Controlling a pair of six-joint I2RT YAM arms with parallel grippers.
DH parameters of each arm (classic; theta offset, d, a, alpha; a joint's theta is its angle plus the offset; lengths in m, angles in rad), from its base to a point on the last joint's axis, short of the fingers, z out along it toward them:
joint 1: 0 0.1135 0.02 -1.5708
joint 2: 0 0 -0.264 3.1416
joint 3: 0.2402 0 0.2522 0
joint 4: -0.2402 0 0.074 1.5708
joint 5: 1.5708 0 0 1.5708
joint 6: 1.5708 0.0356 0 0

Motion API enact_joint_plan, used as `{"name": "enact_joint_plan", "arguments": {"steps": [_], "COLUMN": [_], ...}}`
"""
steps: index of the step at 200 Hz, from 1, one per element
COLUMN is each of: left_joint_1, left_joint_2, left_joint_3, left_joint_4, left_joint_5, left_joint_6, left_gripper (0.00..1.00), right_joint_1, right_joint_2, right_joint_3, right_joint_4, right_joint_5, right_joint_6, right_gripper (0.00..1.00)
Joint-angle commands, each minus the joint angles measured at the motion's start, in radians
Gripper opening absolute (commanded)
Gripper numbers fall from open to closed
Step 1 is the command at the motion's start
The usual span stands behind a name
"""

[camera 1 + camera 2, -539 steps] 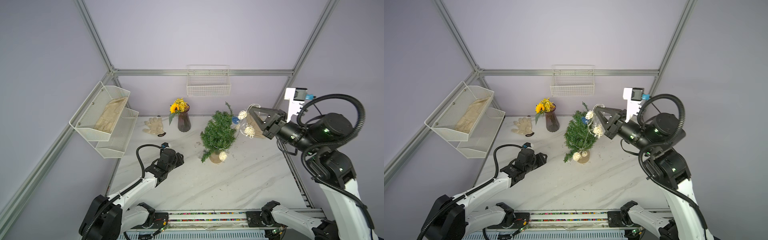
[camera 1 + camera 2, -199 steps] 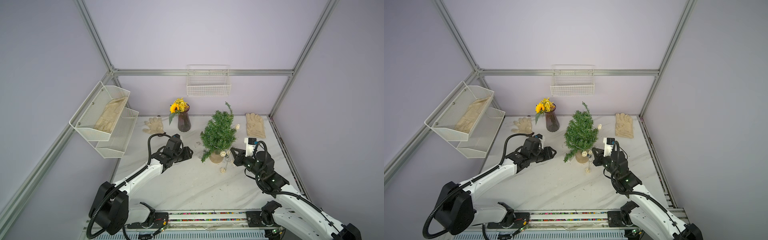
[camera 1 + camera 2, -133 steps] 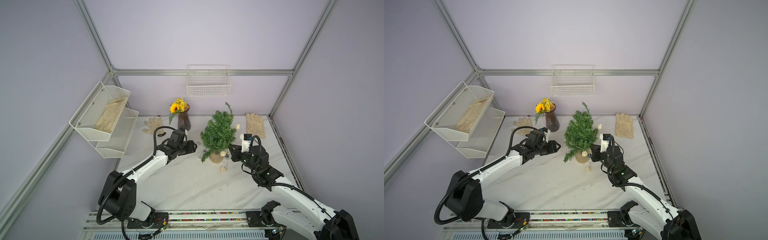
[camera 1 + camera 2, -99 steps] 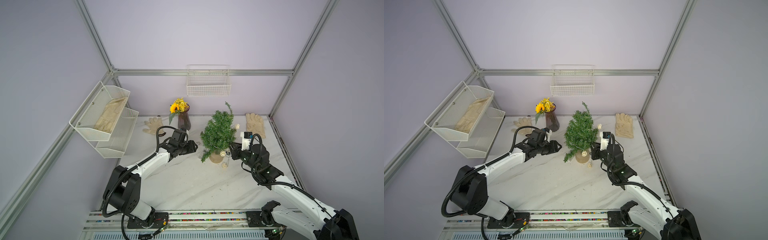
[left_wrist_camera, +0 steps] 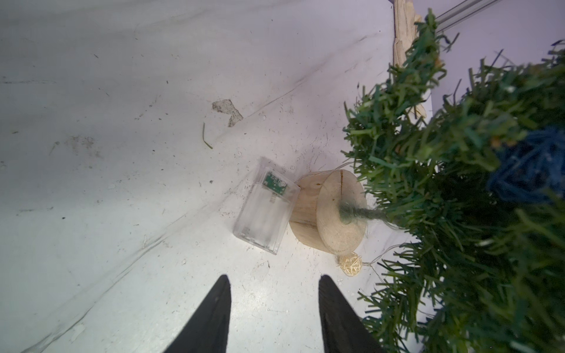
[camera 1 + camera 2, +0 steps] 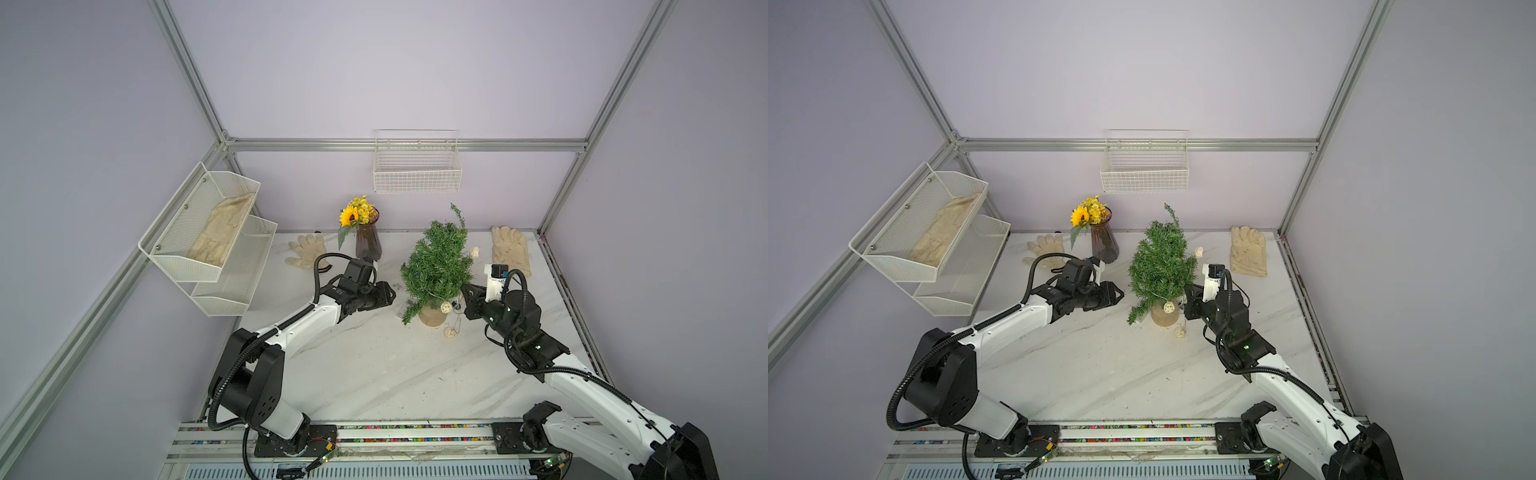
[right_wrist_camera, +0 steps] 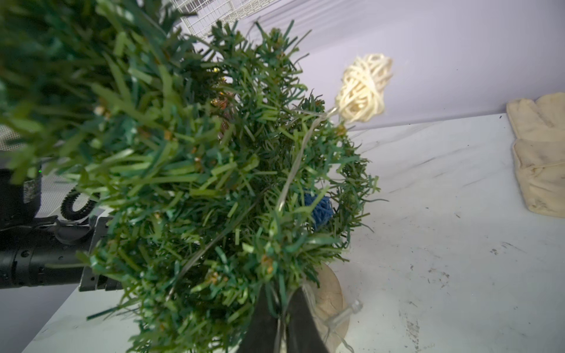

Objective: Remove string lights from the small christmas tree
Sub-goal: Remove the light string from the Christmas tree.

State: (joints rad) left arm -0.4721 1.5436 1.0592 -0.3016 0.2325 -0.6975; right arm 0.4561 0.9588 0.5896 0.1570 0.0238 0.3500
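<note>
Right tool [image 6: 464,289]: down from its raised position over the worktop's [image 6: 374,374] rear right corner. It is now low at the right side of the small christmas tree [image 6: 436,266], jaws closed on the string lights [image 6: 446,307] wire. Balls formerly lifted beside the treetop now hang by the base or lie on the worktop. Left tool [image 6: 390,294]: advanced a little, from left of the tree to just beside it.

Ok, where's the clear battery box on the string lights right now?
In the left wrist view, the clear plastic battery box lies on the white marble table against the tree's round tan wooden base, just ahead of the open left tool.
</note>
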Motion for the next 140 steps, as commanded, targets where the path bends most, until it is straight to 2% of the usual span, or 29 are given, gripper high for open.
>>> {"name": "enact_joint_plan", "arguments": {"steps": [1, 69, 140], "left_joint_1": [0.004, 0.004, 0.004], "left_joint_2": [-0.029, -0.033, -0.029], "left_joint_3": [0.038, 0.042, 0.041], "left_joint_4": [0.038, 0.039, 0.038], "left_joint_5": [0.013, 0.016, 0.022], "left_joint_6": [-0.019, -0.02, -0.013], "left_gripper": [0.47, 0.47, 0.47], "right_joint_1": [-0.008, -0.015, -0.025], "right_joint_2": [-0.015, -0.029, -0.068], "right_joint_3": [-0.008, 0.003, 0.019], "right_joint_4": [0.024, -0.03, -0.092], "right_joint_5": [0.038, 0.111, 0.219], "right_joint_6": [-0.016, 0.011, 0.035], "right_gripper": [0.08, 0.0, 0.0]}}
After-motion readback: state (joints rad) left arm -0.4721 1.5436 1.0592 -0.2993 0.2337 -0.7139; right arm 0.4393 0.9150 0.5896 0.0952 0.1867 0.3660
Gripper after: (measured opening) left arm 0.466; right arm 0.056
